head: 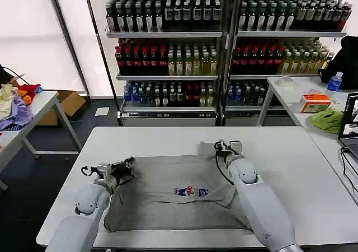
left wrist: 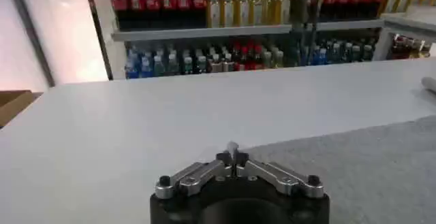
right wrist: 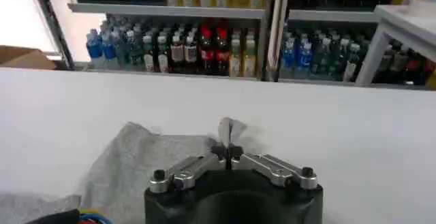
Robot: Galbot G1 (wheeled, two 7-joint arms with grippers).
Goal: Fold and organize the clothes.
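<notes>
Here your light grey cotton shirt (head: 179, 193) lies flat on the white table (head: 313, 168); left gripper (head: 127, 163) and right gripper (head: 227, 147) each pinch its far corners closed.

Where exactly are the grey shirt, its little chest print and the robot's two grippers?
grey shirt (head: 162, 204): head view, plain fabric below the print.
chest print (head: 193, 191): head view, middle of the print.
left gripper (head: 124, 163): head view, between its fingertips.
right gripper (head: 223, 146): head view, between its fingertips.

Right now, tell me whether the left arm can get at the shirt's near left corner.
Probably yes: the left pincer is shut at the grey shirt's left edge, and only bare white table surrounds the near left corner.
</notes>
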